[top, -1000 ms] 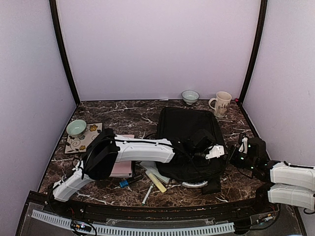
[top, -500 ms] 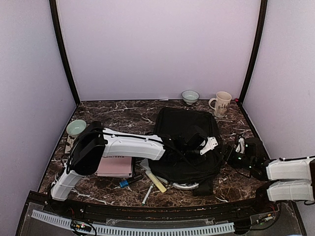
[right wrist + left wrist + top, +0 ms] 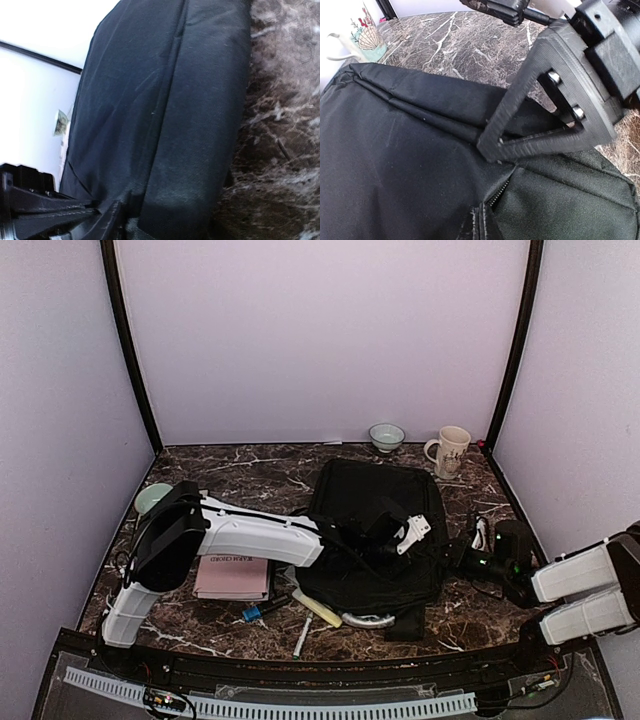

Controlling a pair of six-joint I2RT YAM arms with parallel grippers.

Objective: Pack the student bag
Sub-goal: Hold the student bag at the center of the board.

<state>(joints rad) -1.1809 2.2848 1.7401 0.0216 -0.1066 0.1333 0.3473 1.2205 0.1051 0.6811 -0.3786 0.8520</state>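
Over at nine o'clock a pink notebook (image 3: 232, 577) waits unpacked. Mid-table, the left gripper (image 3: 392, 538) is pinched shut on a fold of the student bag (image 3: 375, 495), probably to steady it. At four o'clock the right gripper (image 3: 468, 558) sits by the bag's edge; I cannot tell how its jaws stand.

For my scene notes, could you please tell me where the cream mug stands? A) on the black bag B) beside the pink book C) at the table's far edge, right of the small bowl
C: the mug stands upright at the far edge of the table, just right of the small bowl and clear of the bag.
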